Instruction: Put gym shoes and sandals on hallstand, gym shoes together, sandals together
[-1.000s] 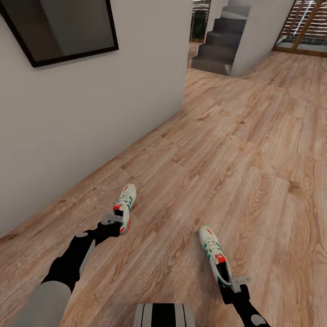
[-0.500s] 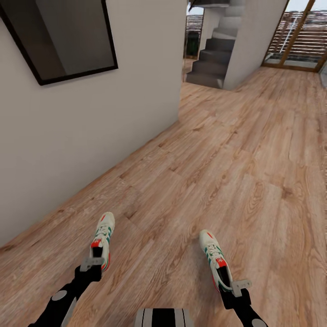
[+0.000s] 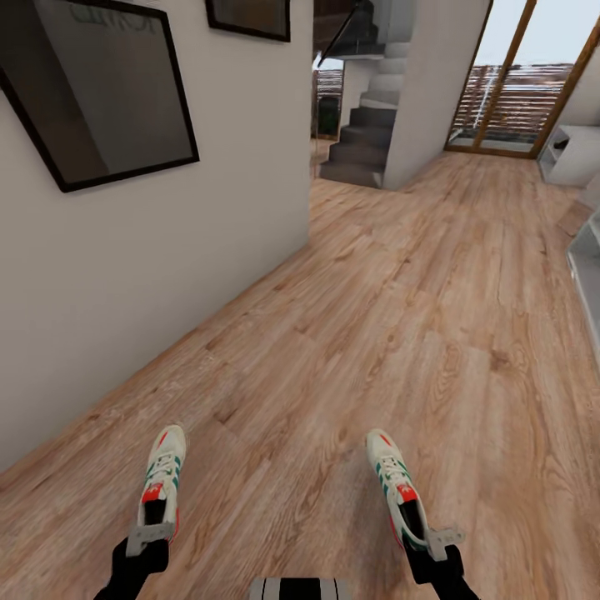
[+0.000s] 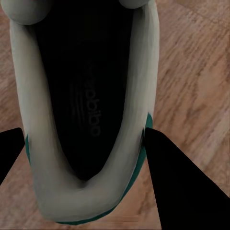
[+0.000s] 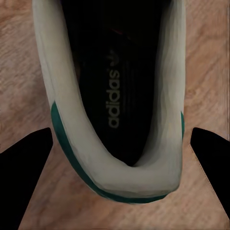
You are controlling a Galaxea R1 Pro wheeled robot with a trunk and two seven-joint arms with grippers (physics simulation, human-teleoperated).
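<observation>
I hold both gym shoes, off-white with green stripes and red tongue labels, above the wood-plank corridor floor point(image 3: 350, 317). My left gripper point(image 3: 150, 535) is shut on the heel of the left gym shoe point(image 3: 162, 475); in the left wrist view its dark fingers point(image 4: 184, 191) flank the shoe's heel collar point(image 4: 72, 201). On the other side, the right gripper point(image 3: 439, 540) is shut on the heel of the right gym shoe point(image 3: 392, 483), whose collar point(image 5: 129, 184) sits between the fingers point(image 5: 24, 163). At the right edge stands a pale grey-white shelf unit point(image 3: 587, 267), the hallstand as far as I can tell. The sandals are out of view.
A white wall point(image 3: 167, 250) with dark framed pictures point(image 3: 100, 92) runs along the left. Grey stairs point(image 3: 358, 146) rise at the far end beside a glazed door point(image 3: 508, 92). Another white low unit point(image 3: 573, 154) stands at the far right.
The camera has swung, showing more of the corridor ahead and the shelf unit at the right. My left arm has drawn back toward me with its shoe. The right arm keeps its pose.
</observation>
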